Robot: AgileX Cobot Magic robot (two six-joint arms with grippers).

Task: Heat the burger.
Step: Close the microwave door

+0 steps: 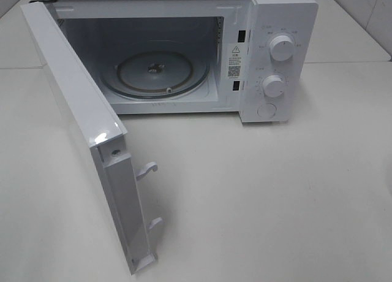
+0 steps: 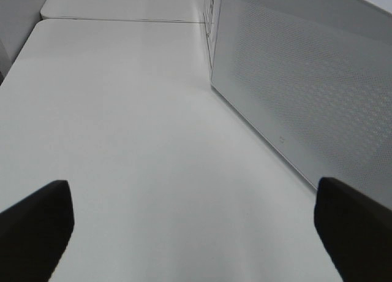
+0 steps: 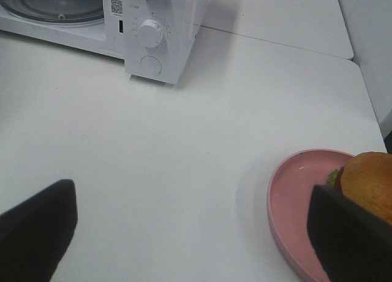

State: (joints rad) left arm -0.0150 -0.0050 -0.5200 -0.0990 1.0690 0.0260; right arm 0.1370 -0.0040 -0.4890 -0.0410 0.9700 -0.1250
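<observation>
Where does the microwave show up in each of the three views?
Exterior high: the microwave fills the upper half, door swung open toward the camera.
Left wrist: only the door's perforated outer face, right side.
Right wrist: front corner with the lower dial, top left.
Shared landmark: the glass turntable, exterior and right wrist only.

Neither arm shows from the high camera, while each wrist view shows only two dark fingertips spread wide apart with nothing between them: the left gripper (image 2: 196,233) hangs above the desk's left side, the right gripper (image 3: 196,233) above its right edge.
</observation>
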